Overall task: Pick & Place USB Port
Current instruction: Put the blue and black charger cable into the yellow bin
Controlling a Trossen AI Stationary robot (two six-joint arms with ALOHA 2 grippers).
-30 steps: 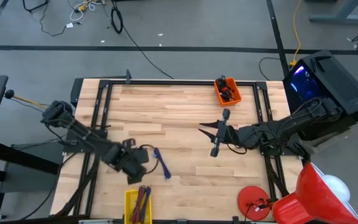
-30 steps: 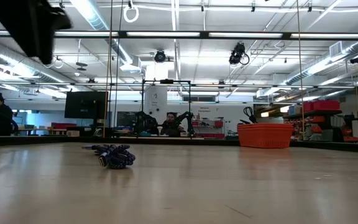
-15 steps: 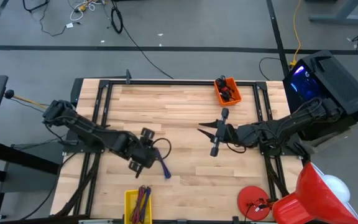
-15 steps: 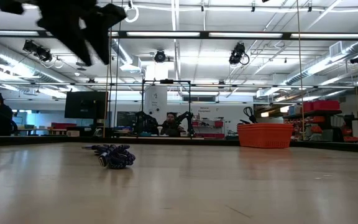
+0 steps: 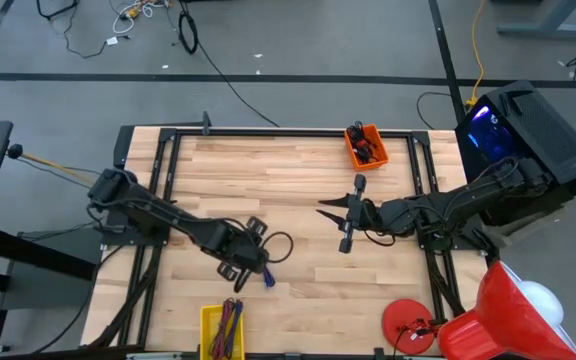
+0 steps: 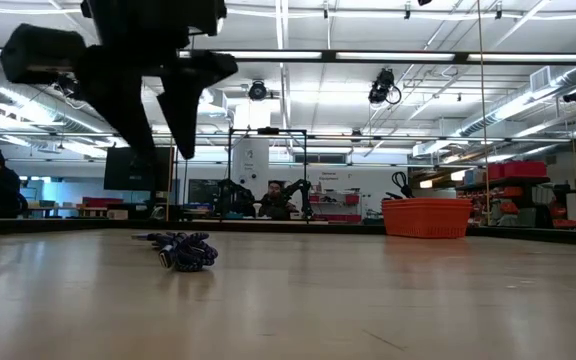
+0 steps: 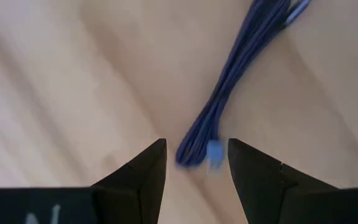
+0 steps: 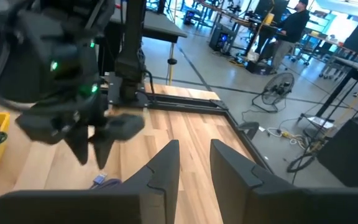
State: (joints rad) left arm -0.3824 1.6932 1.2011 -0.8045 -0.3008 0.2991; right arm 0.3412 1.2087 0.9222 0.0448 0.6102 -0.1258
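Note:
A bundled blue USB cable (image 5: 266, 277) lies flat on the wooden table, near its middle-left; the low view shows the cable (image 6: 183, 250) resting on the tabletop. My left gripper (image 5: 257, 262) hangs open just above it, pointing down. In the left wrist view the left gripper (image 7: 194, 148) has its fingers on either side of one end of the cable (image 7: 241, 59), without touching it. My right gripper (image 5: 326, 208) waits open over the table's right half, pointing toward the left arm.
An orange bin (image 5: 365, 145) with dark items stands at the far edge. A yellow bin (image 5: 223, 328) holding cables sits at the near edge, close to the left arm. A red round object (image 5: 408, 325) lies at the near right corner. Bare wood lies between the two grippers.
My left gripper has swung from the near-left part of the table toward the right and come down over the blue cable. It stays open. The cable has not moved.

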